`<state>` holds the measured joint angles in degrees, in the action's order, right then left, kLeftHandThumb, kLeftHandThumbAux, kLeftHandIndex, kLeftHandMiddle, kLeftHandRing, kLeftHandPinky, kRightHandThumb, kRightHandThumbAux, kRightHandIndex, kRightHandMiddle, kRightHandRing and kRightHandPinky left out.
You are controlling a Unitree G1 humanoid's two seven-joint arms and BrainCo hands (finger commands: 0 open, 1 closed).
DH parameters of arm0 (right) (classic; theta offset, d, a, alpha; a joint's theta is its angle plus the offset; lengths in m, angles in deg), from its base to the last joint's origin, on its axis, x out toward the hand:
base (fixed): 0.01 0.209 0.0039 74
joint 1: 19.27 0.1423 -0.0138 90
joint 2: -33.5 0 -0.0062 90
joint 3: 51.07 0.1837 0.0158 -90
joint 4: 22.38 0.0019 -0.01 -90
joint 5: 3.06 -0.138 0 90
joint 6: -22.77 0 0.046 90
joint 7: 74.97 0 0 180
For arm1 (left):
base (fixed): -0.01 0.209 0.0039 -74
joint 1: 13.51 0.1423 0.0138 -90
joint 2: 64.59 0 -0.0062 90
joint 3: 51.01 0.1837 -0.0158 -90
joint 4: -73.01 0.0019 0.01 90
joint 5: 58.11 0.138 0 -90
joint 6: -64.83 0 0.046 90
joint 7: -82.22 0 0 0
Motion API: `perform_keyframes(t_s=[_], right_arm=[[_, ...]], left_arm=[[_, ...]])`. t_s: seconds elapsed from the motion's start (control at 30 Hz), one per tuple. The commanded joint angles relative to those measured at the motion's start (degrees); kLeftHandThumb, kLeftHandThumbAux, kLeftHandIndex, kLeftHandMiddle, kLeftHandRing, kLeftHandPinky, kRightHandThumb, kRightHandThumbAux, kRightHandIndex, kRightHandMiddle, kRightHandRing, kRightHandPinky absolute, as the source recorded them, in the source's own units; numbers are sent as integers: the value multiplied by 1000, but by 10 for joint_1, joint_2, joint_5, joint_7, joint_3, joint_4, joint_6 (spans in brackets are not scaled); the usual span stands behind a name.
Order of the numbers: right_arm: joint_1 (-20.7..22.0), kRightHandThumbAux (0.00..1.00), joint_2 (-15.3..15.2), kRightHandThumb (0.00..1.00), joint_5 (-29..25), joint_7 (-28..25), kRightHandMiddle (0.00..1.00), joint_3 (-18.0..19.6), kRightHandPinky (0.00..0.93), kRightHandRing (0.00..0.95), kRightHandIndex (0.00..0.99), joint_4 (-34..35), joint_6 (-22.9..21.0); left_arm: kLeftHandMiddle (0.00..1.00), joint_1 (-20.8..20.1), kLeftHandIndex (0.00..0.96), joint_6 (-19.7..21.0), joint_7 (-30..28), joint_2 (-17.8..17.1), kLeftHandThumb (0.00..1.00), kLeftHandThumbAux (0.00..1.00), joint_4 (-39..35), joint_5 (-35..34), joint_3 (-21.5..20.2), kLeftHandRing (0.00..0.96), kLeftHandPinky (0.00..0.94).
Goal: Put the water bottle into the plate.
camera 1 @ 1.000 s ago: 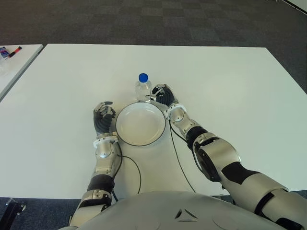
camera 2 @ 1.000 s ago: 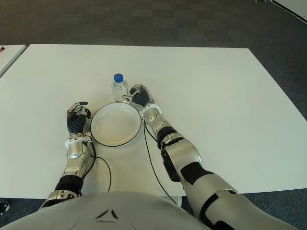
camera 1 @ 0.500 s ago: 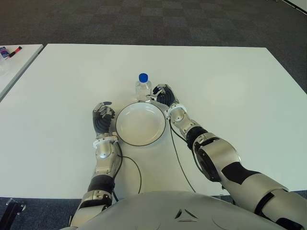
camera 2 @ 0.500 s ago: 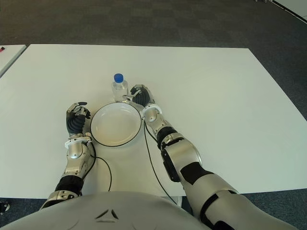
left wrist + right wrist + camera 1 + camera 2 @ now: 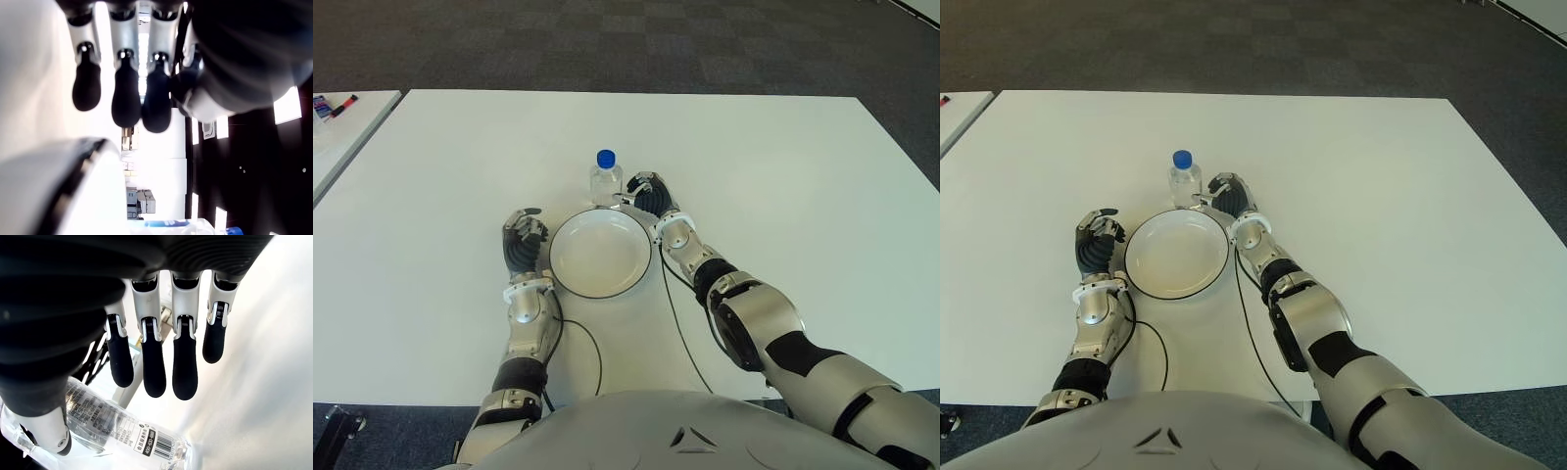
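Note:
A clear water bottle [image 5: 605, 178] with a blue cap stands upright on the white table [image 5: 783, 176], just behind the far rim of the empty white plate [image 5: 600, 253]. My right hand [image 5: 644, 193] is right beside the bottle, on its right, by the plate's far right rim. In the right wrist view its fingers [image 5: 164, 367] are half curled and the bottle [image 5: 112, 426] lies close to the thumb, ungrasped. My left hand [image 5: 524, 238] shows at the plate's left side, fingers relaxed and holding nothing; its wrist view shows the plate's rim [image 5: 68, 166] close by.
A black cable [image 5: 675, 313] runs along the table from my right wrist towards my body. A second white table [image 5: 342, 127] stands at the far left with small items [image 5: 333, 104] on it. Dark carpet lies beyond the table's far edge.

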<state>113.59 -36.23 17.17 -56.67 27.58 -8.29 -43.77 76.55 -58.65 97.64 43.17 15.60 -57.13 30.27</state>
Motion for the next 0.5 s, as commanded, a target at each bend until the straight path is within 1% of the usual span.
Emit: perform_keyframes(t_s=[0.03,0.2,0.37,0.47,0.5], right_arm=[[-13,675,20,840,-5,-3,473,5,359,512,424,-4,-6],[-14,676,21,840,-6,-7,473,7,359,505,423,-4,-6],[-14,677,22,839,-10,-15,477,11,361,517,416,-4,-2],[-11,681,24,837,-22,-40,484,24,355,507,401,-6,10],[-8,683,24,836,-31,-59,488,33,358,500,393,-7,13]], left_arm=[[700,12,436,9,-5,1,695,716,14,-4,-3,678,648],[703,12,436,5,-3,0,695,717,15,0,-3,686,672],[703,12,436,9,-5,-2,695,716,16,-2,-4,686,669],[701,10,436,10,-11,-7,695,715,16,-4,-5,685,670],[700,7,436,11,-11,-10,695,715,18,-3,-6,684,670]])
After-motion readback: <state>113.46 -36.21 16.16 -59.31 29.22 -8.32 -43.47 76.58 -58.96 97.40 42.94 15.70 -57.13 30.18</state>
